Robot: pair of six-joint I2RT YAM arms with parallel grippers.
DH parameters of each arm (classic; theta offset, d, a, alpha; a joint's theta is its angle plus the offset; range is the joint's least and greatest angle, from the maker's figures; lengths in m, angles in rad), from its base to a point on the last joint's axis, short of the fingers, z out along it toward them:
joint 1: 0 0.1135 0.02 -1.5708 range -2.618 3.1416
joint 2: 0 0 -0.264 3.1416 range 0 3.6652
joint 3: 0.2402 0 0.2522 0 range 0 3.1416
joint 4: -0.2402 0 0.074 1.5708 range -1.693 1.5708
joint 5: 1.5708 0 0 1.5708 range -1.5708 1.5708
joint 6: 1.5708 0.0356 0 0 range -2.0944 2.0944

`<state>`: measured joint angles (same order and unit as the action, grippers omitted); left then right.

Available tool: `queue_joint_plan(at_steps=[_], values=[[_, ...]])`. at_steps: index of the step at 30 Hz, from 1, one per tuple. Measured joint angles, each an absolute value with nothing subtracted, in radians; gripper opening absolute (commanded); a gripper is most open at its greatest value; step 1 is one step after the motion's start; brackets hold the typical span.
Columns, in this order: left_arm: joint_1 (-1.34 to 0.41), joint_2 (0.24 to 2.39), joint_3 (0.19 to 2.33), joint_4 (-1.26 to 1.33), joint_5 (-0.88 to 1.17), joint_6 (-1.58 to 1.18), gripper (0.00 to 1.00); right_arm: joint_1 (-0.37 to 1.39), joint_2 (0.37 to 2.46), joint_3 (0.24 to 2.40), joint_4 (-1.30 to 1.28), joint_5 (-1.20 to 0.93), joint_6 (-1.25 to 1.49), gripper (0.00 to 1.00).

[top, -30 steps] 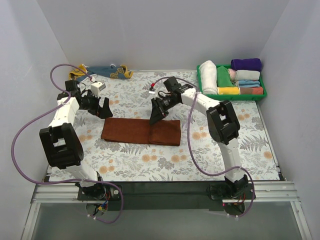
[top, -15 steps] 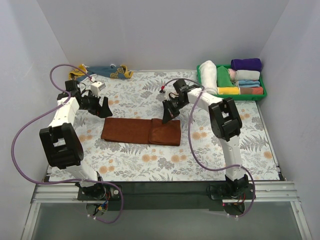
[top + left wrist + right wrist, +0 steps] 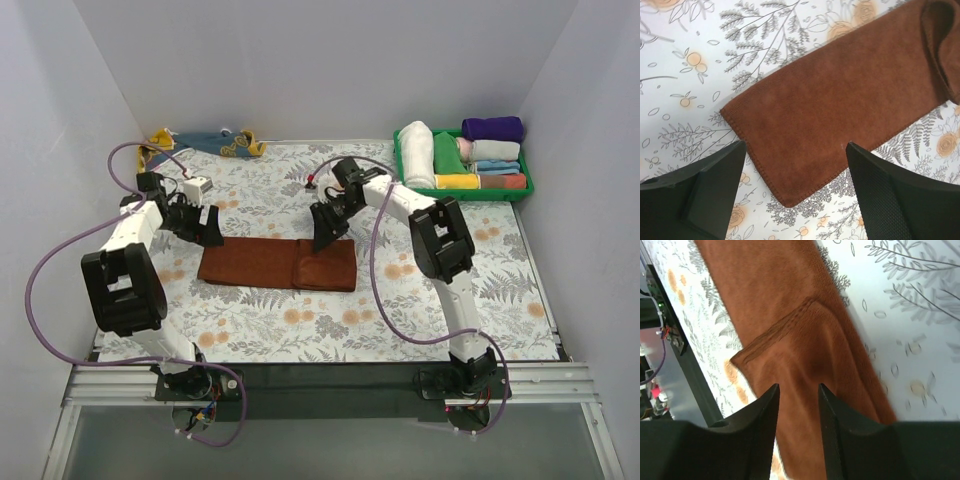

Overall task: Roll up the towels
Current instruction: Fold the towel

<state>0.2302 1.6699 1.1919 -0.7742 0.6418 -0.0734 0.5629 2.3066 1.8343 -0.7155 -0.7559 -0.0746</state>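
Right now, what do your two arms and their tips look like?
Both the left arm and right arm are white links with chunky black joints, each trailing a purple cable. The left end effector and right end effector are black two-finger claws.

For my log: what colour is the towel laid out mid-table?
Plain rust-brown; the towel shows best in the left wrist view.

Rust-brown towel (image 3: 275, 264) lies flat mid-frame, a long strip running left to right, its right end doubled over. Mustard-yellow towel (image 3: 205, 141) with blue-grey patches sits crumpled, upper left.
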Motion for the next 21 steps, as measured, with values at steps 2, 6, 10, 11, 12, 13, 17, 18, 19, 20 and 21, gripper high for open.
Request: queue_joint_plan(at_steps=[2,6,10,11,12,13,17,18,19,20,21], values=[[0.23,1.682,1.192,-0.761,0.612,-0.088,0.71,0.546,2.26,1.834,-0.749,-0.746,-0.102,0.4],[0.23,1.727,1.199,-0.755,0.59,-0.104,0.62,0.491,2.122,1.828,-0.799,-0.646,-0.193,0.38],[0.224,1.749,1.201,-0.776,0.614,-0.091,0.57,0.452,2.064,1.825,-0.823,-0.521,-0.281,0.35],[0.22,1.748,1.2,-0.78,0.618,-0.088,0.57,0.451,2.067,1.822,-0.826,-0.5,-0.295,0.35],[0.212,1.748,1.2,-0.783,0.621,-0.084,0.56,0.452,2.079,1.82,-0.835,-0.479,-0.311,0.36],[0.204,1.748,1.197,-0.784,0.622,-0.082,0.56,0.454,2.097,1.819,-0.842,-0.464,-0.323,0.37],[0.176,1.748,1.175,-0.786,0.628,-0.081,0.53,0.461,2.185,1.817,-0.865,-0.426,-0.351,0.37],[0.169,1.748,1.17,-0.787,0.628,-0.082,0.52,0.462,2.202,1.816,-0.868,-0.421,-0.354,0.37],[0.167,1.748,1.164,-0.787,0.628,-0.083,0.52,0.463,2.22,1.816,-0.872,-0.416,-0.357,0.37],[0.165,1.748,1.159,-0.786,0.628,-0.083,0.52,0.465,2.236,1.816,-0.874,-0.412,-0.361,0.37],[0.161,1.748,1.155,-0.787,0.627,-0.083,0.51,0.465,2.247,1.815,-0.876,-0.409,-0.363,0.36]])
